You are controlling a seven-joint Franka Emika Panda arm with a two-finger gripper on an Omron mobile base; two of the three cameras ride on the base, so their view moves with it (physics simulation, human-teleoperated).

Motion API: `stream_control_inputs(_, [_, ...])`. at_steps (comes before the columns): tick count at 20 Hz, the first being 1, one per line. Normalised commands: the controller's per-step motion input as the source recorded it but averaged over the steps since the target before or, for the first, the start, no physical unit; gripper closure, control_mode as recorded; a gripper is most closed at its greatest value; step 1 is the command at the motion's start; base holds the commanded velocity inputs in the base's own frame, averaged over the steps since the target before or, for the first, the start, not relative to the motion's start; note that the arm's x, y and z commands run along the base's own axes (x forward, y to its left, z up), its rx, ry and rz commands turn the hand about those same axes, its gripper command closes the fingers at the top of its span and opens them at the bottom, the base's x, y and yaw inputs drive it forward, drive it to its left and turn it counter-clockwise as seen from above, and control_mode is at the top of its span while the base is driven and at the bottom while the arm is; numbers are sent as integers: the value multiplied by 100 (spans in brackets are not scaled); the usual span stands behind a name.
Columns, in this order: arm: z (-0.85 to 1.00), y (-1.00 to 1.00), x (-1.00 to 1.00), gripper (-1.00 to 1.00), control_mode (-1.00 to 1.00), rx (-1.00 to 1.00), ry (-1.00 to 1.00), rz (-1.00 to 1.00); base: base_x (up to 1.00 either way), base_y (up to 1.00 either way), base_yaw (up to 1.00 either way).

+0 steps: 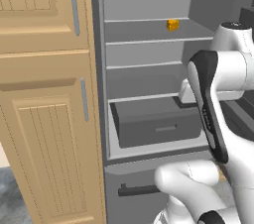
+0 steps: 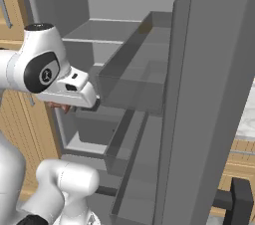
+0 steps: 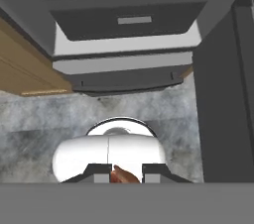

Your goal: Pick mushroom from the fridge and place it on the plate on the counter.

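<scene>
Nearest in the hand view, at six o'clock, sat the gripper (image 3: 126, 172), its two dark fingers (image 3: 99, 172) drawn close with only a narrow gap, and wedged in that gap a small reddish-brown lump, taken to be the mushroom (image 3: 124, 175). Seen again in the right base view as a reddish sliver (image 2: 63, 107) peeking under the white hand at about nine o'clock. Held, then, though by how much of the fingers could not be told. Beyond the hand, looking down, lay the grey mottled floor (image 3: 39, 124), then the dark grey drawer (image 3: 129, 17) at twelve o'clock. From the left base view, further back, stood the open fridge (image 1: 149, 84) with pale shelves, and at one o'clock on an upper shelf a small yellow-orange block (image 1: 172, 25), well apart from the hand. Tan wooden cabinets (image 1: 47, 94) at nine o'clock; the fridge door (image 2: 214, 94) looming at three o'clock in the right base view, near the arm. Probably mid-carry, with the placing step not yet done. Risks judged from here: so tiny a lump slipping out during a wide swing, dropping to the floor below; the elbow or hand clipping the door or its bins while backing out; a squeeze too hard popping the piece sideways.
</scene>
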Motion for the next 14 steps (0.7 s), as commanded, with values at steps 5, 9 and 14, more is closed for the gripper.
stream_control_inputs(5, [0, 0, 0, 100, 100, 0, 0, 0, -86, 8, 3])
stream_control_inputs(9, [0, 0, 0, 100, 100, 0, 0, 0, -100, 28, -1])
stream_control_inputs(14, [0, 0, 0, 100, 100, 0, 0, 0, -82, 58, -19])
